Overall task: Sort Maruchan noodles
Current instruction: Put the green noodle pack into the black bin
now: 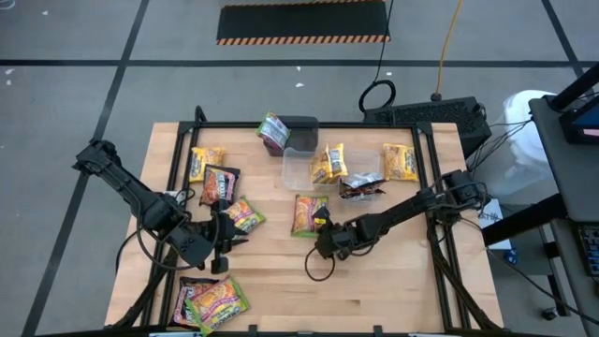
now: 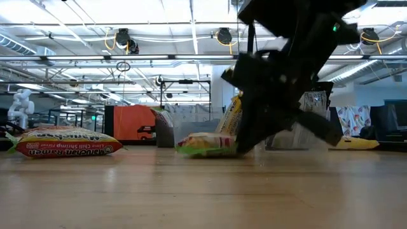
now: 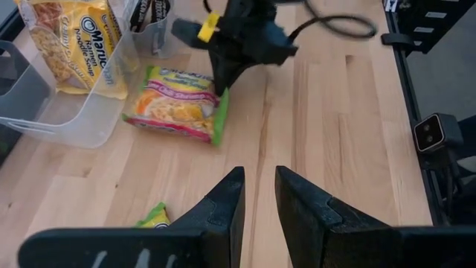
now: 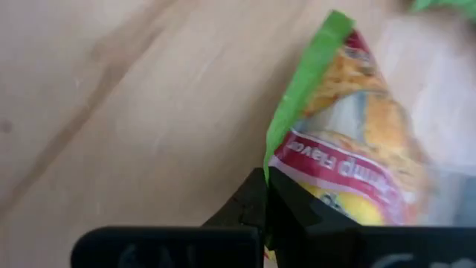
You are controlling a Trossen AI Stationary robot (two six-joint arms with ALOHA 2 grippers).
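Bright, even overhead strip lighting w/ soft shadows; right wrist pic blurry (low view's arm too).

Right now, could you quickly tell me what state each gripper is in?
Left gripper: open, holding nothing, above bare table wood.
Right gripper: shut on the edge of a green-edged noodle packet near the table's middle.

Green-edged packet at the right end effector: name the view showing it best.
Left wrist view: the green-edged packet lies whole. High view shows it small, low view edge-on, right wrist view only a large part.
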